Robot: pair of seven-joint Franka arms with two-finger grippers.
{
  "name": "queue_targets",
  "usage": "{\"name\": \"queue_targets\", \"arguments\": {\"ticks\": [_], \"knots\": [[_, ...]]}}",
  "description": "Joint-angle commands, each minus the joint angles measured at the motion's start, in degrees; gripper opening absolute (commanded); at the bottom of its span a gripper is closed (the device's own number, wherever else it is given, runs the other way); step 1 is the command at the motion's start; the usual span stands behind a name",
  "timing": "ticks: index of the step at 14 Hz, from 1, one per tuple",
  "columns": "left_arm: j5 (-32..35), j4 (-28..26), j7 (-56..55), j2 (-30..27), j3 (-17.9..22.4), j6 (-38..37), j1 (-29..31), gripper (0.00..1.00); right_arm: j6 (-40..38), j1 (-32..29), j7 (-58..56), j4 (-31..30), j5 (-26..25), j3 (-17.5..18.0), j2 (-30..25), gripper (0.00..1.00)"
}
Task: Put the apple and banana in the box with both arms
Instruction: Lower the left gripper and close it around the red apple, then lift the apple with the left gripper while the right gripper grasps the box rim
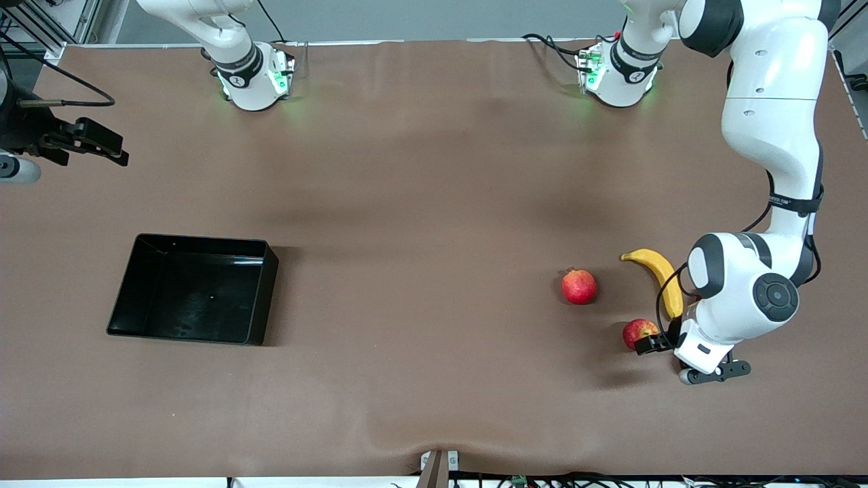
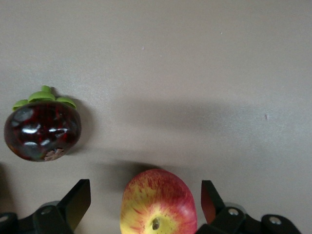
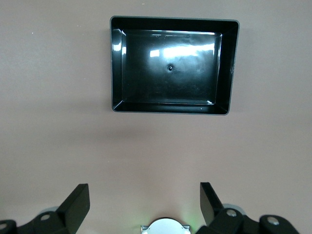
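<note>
Brown cloth covers the table [image 1: 420, 203], and the left gripper [image 1: 656, 342] is down low at the apple [image 1: 638, 332], toward the left arm's end of the table. From the left wrist camera the apple [image 2: 158, 202] sits between the two dark fingers [image 2: 78, 202], which stand spread wide on either side, clear of the skin, gripping nothing. A glossy dark mangosteen [image 2: 42, 129] with a green cap lies close by in that view.

Just at the apple's one o'clock in the front view lies the banana [image 1: 661, 281], farther from the front camera, partly under the left arm. At the apple's ten o'clock sits the pomegranate [image 1: 579, 286].

Over at the right arm's end, the black box [image 1: 258, 285] rests empty on the cloth. The right gripper [image 1: 91, 142] waits, at the box's eleven o'clock in the front view, its fingers [image 3: 78, 202] parted wide and holding nothing, the box [image 3: 117, 63] in its wrist view.
</note>
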Motion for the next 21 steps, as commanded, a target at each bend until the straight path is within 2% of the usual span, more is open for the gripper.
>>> {"name": "queue_targets", "arguments": {"ticks": [1, 3, 5, 7, 10, 11, 14, 15, 18, 21], "knots": [[-1.0, 0.6, 0.1, 0.3, 0.0, 0.2, -0.1, 1.0, -0.2, -0.2, 0.8, 0.6, -0.8, 0.1, 0.7, 1.0], [-1.2, 0.3, -0.1, 0.6, 0.0, 0.2, -0.6, 1.0, 0.2, -0.4, 0.7, 0.7, -1.0, 0.1, 2.3, 1.0], [-1.2, -0.1, -0.2, 0.6, -0.1, 0.2, -1.0, 1.0, 2.7, -0.6, 0.7, 0.7, -1.1, 0.0, 6.7, 1.0], [-1.2, -0.4, -0.7, 0.8, -0.1, 0.2, -1.0, 1.0, 5.7, -3.2, 0.7, 0.7, -1.2, 0.0, 9.2, 1.0], [-0.9, -0.8, -0.8, 1.3, 0.0, 0.2, -1.0, 1.0, 10.9, -6.3, 0.8, 1.2, -1.2, -0.1, 16.7, 1.0], [-0.9, -0.8, -0.9, 1.5, 0.0, 0.2, -1.0, 0.92, 16.8, -9.9, -0.6, 1.9, -1.0, 0.0, 20.8, 1.0], [-0.9, -1.7, -1.5, 1.4, 0.0, 0.1, -1.0, 0.09, 25.9, -15.4, -12.1, 1.4, -0.5, 0.0, 26.1, 1.0], [-0.8, -1.8, -1.5, 1.0, 0.0, -0.2, -1.0, 0.0, 26.5, -16.8, -13.4, 1.2, -0.5, 0.1, 27.7, 1.0], [-0.5, -1.9, -0.9, -1.1, -0.1, -1.3, -1.4, 0.0, 29.5, -17.2, -13.5, -2.2, -0.4, 0.1, 30.5, 1.0], [-0.4, -1.6, -0.6, -5.6, 0.1, -6.4, -0.7, 0.0, 42.0, -17.9, -13.4, -12.5, -0.2, 0.2, 30.5, 1.0]]}}
